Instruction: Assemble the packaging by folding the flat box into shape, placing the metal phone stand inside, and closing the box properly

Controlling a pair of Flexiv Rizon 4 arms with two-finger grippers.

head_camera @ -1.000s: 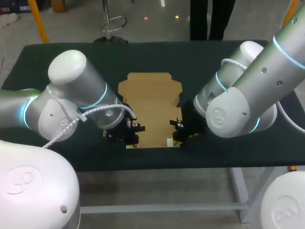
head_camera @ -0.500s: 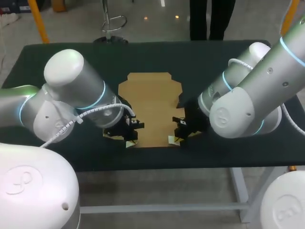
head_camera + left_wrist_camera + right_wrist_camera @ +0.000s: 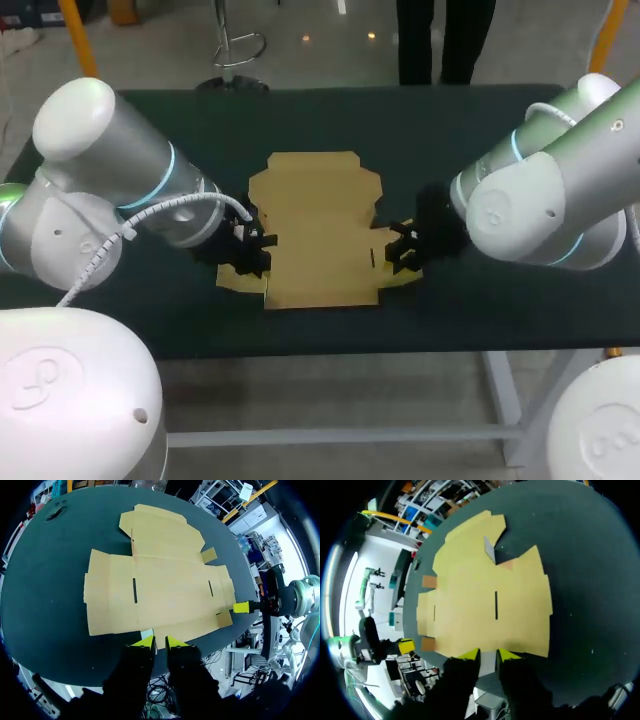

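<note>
A flat tan cardboard box blank (image 3: 320, 235) lies unfolded in the middle of the dark table, its lid flap pointing to the far side. My left gripper (image 3: 252, 255) sits at the blank's front left flap, my right gripper (image 3: 402, 250) at its front right flap. In the left wrist view the blank (image 3: 160, 582) spreads out just ahead of the gripper (image 3: 160, 641), whose yellow tips stand slightly apart with nothing between them. The right wrist view is alike: the blank (image 3: 485, 605) lies ahead of the slightly open gripper (image 3: 488, 654). The phone stand is visible near a table edge.
The dark green table (image 3: 480, 130) has bare room around the blank. The small dark phone stand lies far off near a table edge. Its front edge runs close behind both grippers.
Both grippers have let go of the blank's front corners and opened. Each has drawn outward and a little farther back, the left to the left, the right to the right.
</note>
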